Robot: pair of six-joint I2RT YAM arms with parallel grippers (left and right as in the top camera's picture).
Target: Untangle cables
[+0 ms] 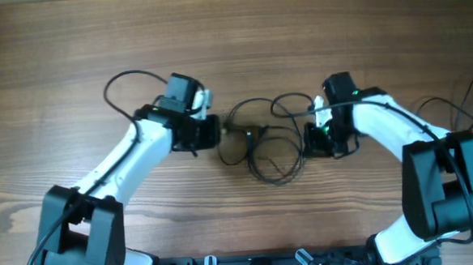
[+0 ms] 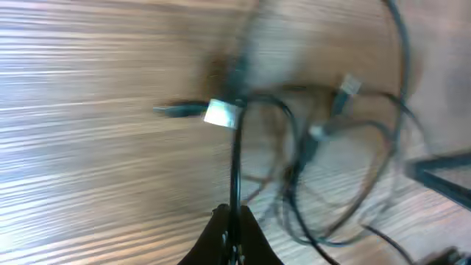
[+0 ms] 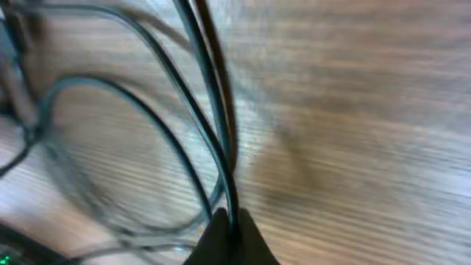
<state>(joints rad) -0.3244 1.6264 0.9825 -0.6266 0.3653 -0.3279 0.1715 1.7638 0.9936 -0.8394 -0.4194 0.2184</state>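
A: Overhead shows the cables (image 1: 261, 143) bunched in loose loops on the wooden table (image 1: 231, 35), between the two arms.

B: And the left gripper (image 1: 213, 132)?

A: It sits at the tangle's left edge. From the left wrist view, its fingers (image 2: 234, 237) are pinched together on one strand, which runs up to a pale tag (image 2: 223, 113).

B: The right gripper (image 1: 311, 139)?

A: At the tangle's right edge. Its wrist view shows the fingertips (image 3: 224, 237) closed on strands that arc away over the wood, blurred.
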